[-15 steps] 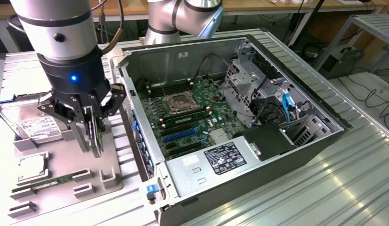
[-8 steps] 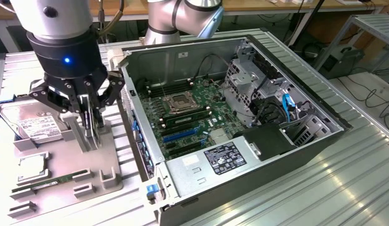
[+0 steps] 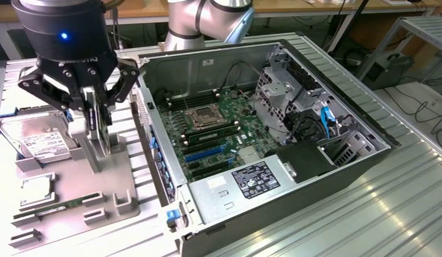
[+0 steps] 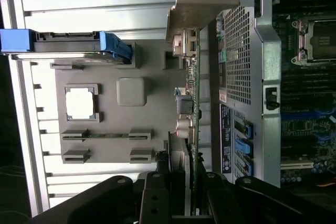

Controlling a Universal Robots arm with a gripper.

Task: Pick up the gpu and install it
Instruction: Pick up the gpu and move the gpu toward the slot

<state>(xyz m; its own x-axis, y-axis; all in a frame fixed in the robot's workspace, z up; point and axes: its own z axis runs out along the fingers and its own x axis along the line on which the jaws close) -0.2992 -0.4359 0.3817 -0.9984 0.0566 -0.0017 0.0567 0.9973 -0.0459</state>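
Findings, taken from the exterior view's left to its right.

1. A hard drive [image 3: 37,140] sits in its cradle on the grey tray [image 3: 128,184]. A memory stick [image 3: 53,210] lies in the holders nearer the front. Neither is my concern.

2. My gripper [image 3: 98,115] stands over the tray's inner part. The jaws are drawn in, one on each side of the gpu [image 3: 99,147], and appear to pinch its upper part. The gpu stands upright on edge, its lower end down between the tray's posts. I cannot tell whether it has left its seat. In the wrist view it runs edge-on between my pads [image 4: 152,195].

3. The case [image 3: 206,61] lies open just beside the tray, with the motherboard [image 3: 214,134] and its blue slots [image 3: 206,153] exposed.

Assessment: the step in hand is the lift out of the tray. The grip looks roughly centred. I judge that the pull should go straight up, with no tilt, or the thin gpu may bind on the posts or twist in my hold. Pressure is best kept firm but modest. The case wall is close, so any sideways drift risks contact.
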